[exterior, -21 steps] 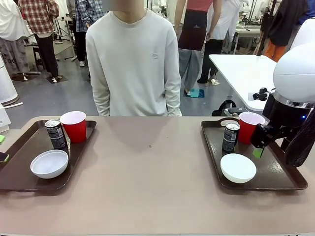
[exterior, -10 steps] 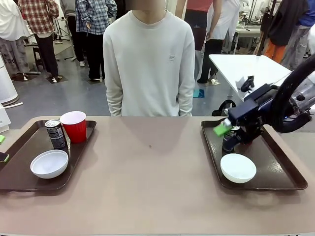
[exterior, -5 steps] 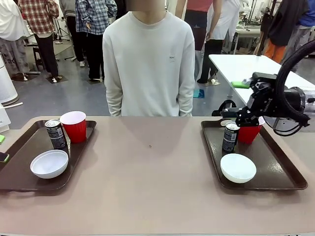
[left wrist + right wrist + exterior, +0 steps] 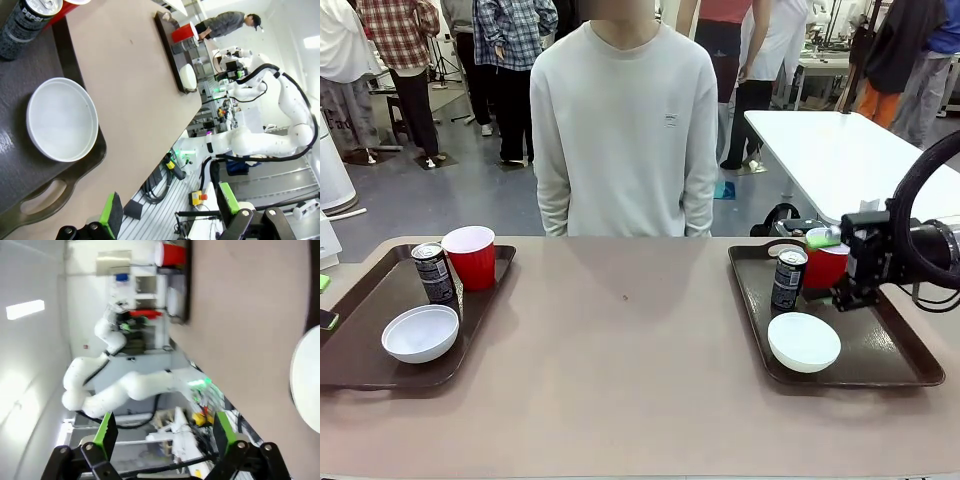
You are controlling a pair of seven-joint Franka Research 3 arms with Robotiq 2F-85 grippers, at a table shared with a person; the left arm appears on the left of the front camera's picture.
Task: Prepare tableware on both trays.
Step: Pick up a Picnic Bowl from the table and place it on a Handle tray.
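Note:
On the left tray (image 4: pixel 360 345) stand a red cup (image 4: pixel 471 256), a dark can (image 4: pixel 434 273) and a white bowl (image 4: pixel 420 333). The right tray (image 4: pixel 880 350) holds a can (image 4: pixel 788 278), a red cup (image 4: pixel 823 272) and a bowl (image 4: pixel 803 341). My right gripper (image 4: pixel 832 270) hovers sideways well above the right tray, in front of its cup, open; the right wrist view shows nothing between its fingers (image 4: pixel 106 432). My left gripper (image 4: pixel 167 210) is open beside the left tray's handle (image 4: pixel 42 197), near the bowl (image 4: pixel 62 120).
A person in a pale sweater (image 4: pixel 625 130) stands at the table's far edge, arms down. The tan tabletop (image 4: pixel 630 350) lies bare between the trays. A white table (image 4: pixel 830 150) stands behind on the right, with other people farther back.
My right gripper has turned from pointing down over the right tray to sideways, moving left and a little up, still well above the tray. The tableware has stayed put.

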